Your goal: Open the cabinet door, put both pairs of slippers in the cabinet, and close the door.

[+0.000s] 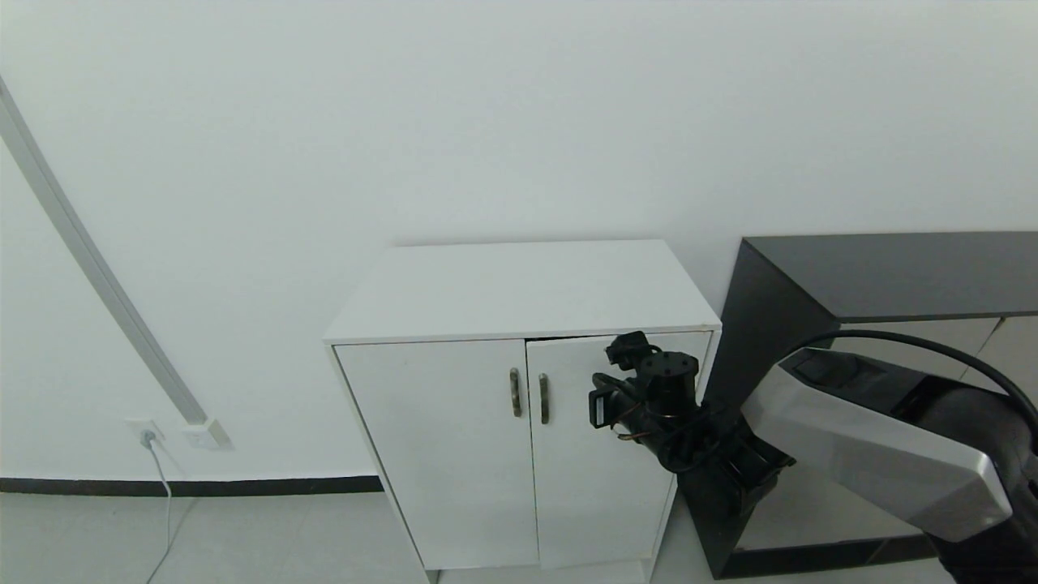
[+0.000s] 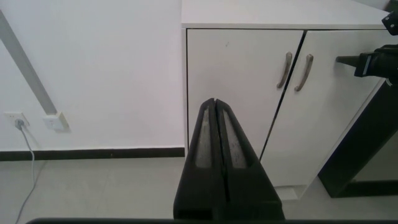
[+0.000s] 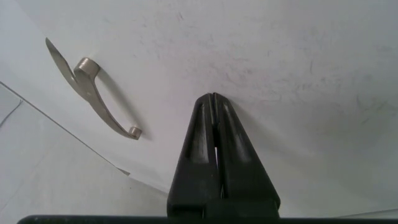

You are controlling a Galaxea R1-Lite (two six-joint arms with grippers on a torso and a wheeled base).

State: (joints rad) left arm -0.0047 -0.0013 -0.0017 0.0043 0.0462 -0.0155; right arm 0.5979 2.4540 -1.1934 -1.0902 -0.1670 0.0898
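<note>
Head view: the white cabinet stood on the floor against the wall, with the right pincer near its right door handle. Left wrist view: the left pincer was clenched and empty, facing the cabinet. Right wrist view: the right pincer was clenched, empty, tips at the door.

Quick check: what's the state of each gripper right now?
Left gripper: closed, holding nothing.
Right gripper: closed, holding nothing, pointed at the right cabinet door.

White two-door cabinet against wall; metal handles paired at centre; thin gap above right door.
</note>
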